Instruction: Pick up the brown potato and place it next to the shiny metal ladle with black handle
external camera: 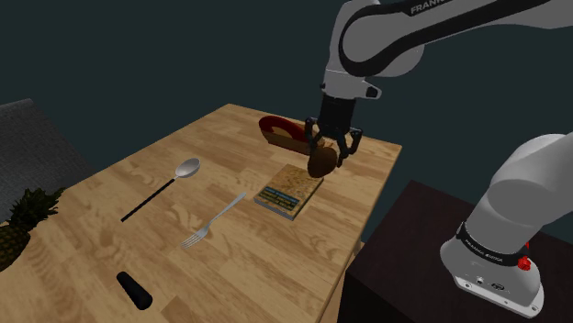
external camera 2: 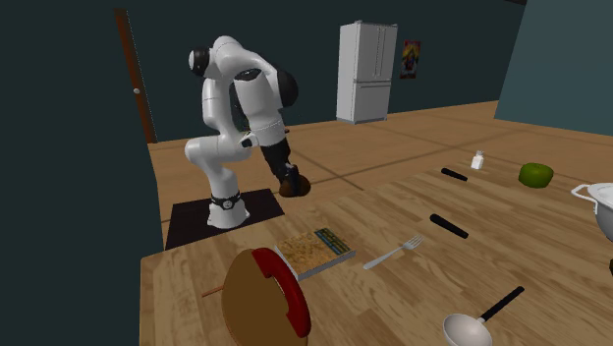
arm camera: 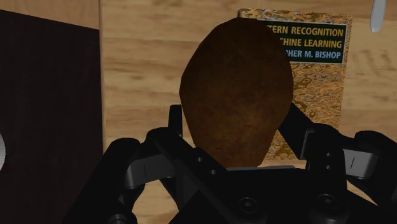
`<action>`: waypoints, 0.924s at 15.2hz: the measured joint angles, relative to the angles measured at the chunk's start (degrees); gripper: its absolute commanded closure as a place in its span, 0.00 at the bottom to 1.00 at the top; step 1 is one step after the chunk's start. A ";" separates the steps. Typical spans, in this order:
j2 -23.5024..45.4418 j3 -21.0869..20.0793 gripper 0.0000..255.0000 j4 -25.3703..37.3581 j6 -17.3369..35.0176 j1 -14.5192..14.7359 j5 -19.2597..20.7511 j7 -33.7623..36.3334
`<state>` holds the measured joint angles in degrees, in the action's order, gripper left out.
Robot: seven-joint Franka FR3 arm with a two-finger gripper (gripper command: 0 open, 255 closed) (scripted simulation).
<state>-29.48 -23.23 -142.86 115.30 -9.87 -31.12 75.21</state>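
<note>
While holding the brown potato (arm camera: 236, 95) with gripper (external camera: 325, 154) jaws narrowed onto its 2 sides, hovering clear of the wooden table (external camera: 248, 275), just above the book (external camera: 289, 189)

Pick looks done; carry and place not yet done

Left to do, as judged: cross past the fork (external camera: 211, 223) to the metal ladle (external camera: 186, 168), well apart toward the shoulder view's left, then lower and release beside its bowl or black handle

Also on the wood-grain top: red-rimmed brown object (external camera: 275, 131) just behind the book, black cylinder (external camera: 133, 290) near the front edge

Pineapple (external camera: 18, 220) at the shoulder view's left edge

Room in the second exterior view: wood floor, dark teal walls, white fridge (external camera 2: 365, 71) at the back
</note>
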 measured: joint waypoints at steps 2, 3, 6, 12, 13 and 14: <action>4.26 -1.31 1.00 3.91 0.87 -0.73 1.02 1.40; 6.19 -1.88 1.00 5.74 1.16 -1.05 1.60 2.11; 13.81 -4.26 1.00 12.21 3.09 -2.08 4.15 4.92; 28.37 -7.60 1.00 26.06 4.52 -2.53 11.83 11.96; 30.82 -8.07 1.00 28.37 4.79 -2.14 13.34 13.45; 33.69 -8.30 1.00 31.15 4.81 -1.79 15.10 14.78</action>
<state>4.20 -31.53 -111.71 120.10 -11.66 -16.02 89.99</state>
